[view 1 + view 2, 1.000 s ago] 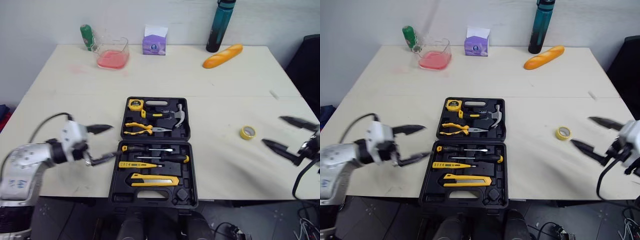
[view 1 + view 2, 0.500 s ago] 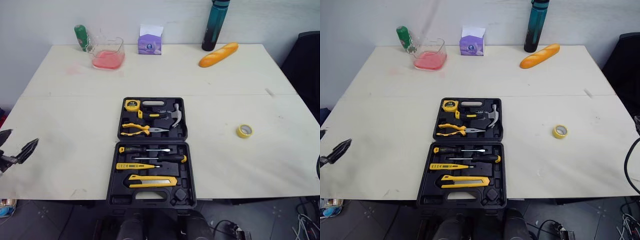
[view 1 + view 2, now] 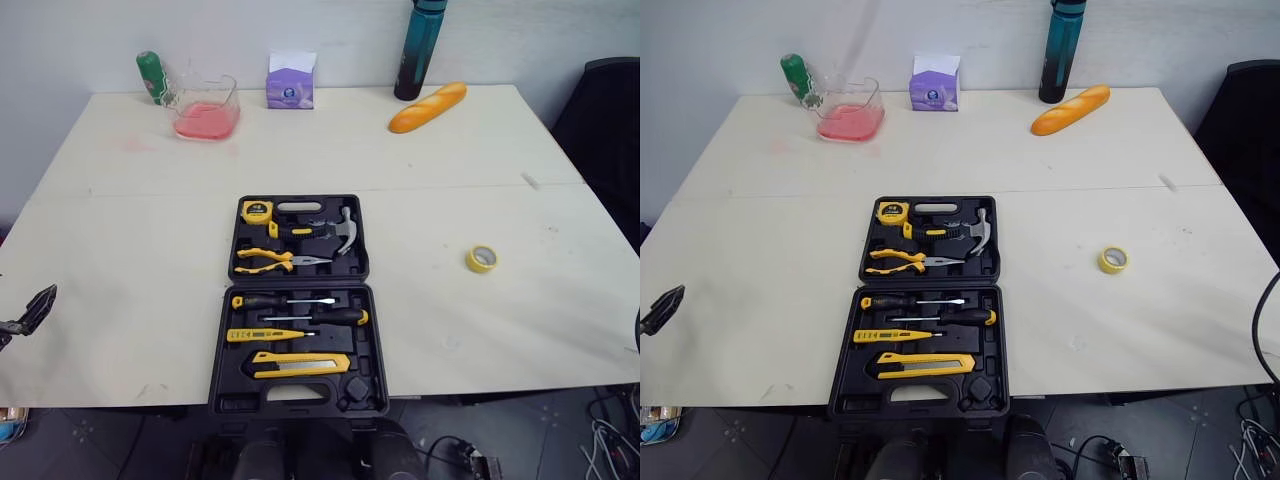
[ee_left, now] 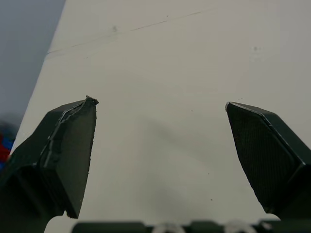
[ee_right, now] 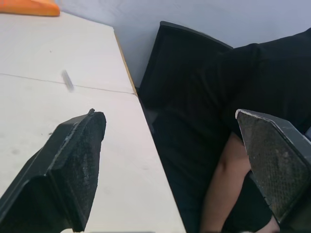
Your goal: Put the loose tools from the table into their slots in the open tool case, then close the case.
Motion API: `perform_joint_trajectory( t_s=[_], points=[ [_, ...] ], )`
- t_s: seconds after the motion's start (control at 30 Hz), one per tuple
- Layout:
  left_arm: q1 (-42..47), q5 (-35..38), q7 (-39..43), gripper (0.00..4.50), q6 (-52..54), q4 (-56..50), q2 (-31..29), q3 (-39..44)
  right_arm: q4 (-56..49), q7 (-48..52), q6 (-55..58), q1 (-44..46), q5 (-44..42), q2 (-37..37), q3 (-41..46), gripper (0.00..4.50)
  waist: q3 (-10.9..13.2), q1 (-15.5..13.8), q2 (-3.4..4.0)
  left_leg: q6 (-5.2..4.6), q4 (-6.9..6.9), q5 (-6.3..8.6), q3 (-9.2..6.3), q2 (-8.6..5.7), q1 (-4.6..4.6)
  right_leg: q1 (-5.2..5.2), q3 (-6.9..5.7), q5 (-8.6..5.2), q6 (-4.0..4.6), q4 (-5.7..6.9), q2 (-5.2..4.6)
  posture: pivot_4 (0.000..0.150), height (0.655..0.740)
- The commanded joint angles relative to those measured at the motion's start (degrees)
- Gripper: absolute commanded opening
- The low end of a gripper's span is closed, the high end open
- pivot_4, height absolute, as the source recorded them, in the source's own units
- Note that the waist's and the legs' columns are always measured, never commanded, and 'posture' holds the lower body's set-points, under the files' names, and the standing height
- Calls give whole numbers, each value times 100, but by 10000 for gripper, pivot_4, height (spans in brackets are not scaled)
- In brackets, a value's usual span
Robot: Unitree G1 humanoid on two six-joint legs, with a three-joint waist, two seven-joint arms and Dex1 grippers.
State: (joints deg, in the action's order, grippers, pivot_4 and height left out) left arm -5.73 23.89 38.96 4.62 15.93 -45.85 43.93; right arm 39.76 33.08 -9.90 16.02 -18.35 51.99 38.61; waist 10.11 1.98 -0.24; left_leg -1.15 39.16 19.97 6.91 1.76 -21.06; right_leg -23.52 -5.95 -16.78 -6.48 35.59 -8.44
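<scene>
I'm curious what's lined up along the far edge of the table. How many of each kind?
bottles: 2, the green bottle and the teal bottle
glass container with pink contents: 1
purple tissue box: 1
bread loaf: 1
total: 5

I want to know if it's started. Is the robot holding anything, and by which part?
Nothing is held. The left claw and the right claw are both open and empty.

Open black tool case [image 3: 300, 300], tools [image 3: 290, 330] slotted.
</scene>
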Motion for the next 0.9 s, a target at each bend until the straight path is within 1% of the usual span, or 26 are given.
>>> perform_joint_trajectory(
  t_s=[0.03, 0.1, 0.13, 0.2, 0.3, 0.37, 0.47, 0.63, 0.77, 0.9],
  points=[
    [-64, 337, 229, 44728, 69, -955, 50, -41, -561, 675, 563, 307, -594, 60, -114, 45000, 0, -1, 0, 0, 0, 0, 0, 0, -1, 0, 1, 0, 0, 2, 0, 1500, 7400],
    [-102, 513, 452, 44728, 156, -1395, 63, -139, -820, 1033, 959, 369, -820, 85, -219, 45000, 0, -6, 1, 0, 0, 0, -3, 2, -3, 0, 0, 1, -1, 4, 0, 1500, 7400],
    [-94, 617, 602, 44728, 151, -1671, 53, -218, -922, 1093, 1296, 385, -819, 177, -345, 45000, 0, -12, 1, 0, 0, 0, -3, 1, -2, 1, 1, 1, -1, 4, -1, 1500, 7400],
    [-72, 988, 882, 44728, 463, -2321, -16, -421, -1194, 1381, 2185, 451, -859, 460, -688, 45000, 0, -29, 1, 0, 0, 0, -3, 2, -3, 1, 0, 1, -1, 5, -1, 1500, 7400],
    [-35, 1394, 1132, 44728, 932, -2858, -133, -591, -1475, 1694, 2689, 748, -1034, 622, -883, 45000, 1, -38, 2, -4, 1, -2, -4, -3, -6, 2, 0, 1, -2, 5, -3, 1500, 7400],
    [97, 1522, 1231, 44728, 1038, -3059, -167, -736, -1667, 1937, 3254, 915, -933, 868, -1285, 45000, 8, -36, 17, -5, 1, -3, -4, -2, -5, 1, 0, 1, -2, 4, -1, 1500, 7400],
    [449, 1553, 1407, 44728, 1187, -3323, -255, -1241, -1912, 2417, 3967, 1356, -600, 1263, -2232, 45000, 9, -33, 20, -3, 1, -4, -3, -2, -3, 0, -1, 1, -1, 4, 8, 1500, 7400],
    [880, 1557, 1455, 44728, 1458, -3840, -297, -1880, -1792, 3228, 4392, 2230, -36, 1555, -3441, 45000, 9, -30, 19, -1, 1, -5, -1, -2, -12, -7, 1, 1, -1, 3, 34, 1500, 7400],
    [1088, 1790, 1271, 44728, 2128, -4282, -377, -2307, -1353, 3959, 4318, 2893, 515, 1540, -4274, 45000, 12, -28, 24, -2, 1, -4, 5, -5, -21, -14, 2, 1, -2, -4, 40, 1500, 7400],
    [1416, 1974, 1235, 44728, 2382, -4510, -281, -2615, -1021, 4685, 4129, 3349, 1098, 1392, -5039, 45000, 13, -48, 23, 1, 3, -5, -1, -1, -22, -12, -2, 1, -2, -4, 45, 1500, 7400]
  ],
)
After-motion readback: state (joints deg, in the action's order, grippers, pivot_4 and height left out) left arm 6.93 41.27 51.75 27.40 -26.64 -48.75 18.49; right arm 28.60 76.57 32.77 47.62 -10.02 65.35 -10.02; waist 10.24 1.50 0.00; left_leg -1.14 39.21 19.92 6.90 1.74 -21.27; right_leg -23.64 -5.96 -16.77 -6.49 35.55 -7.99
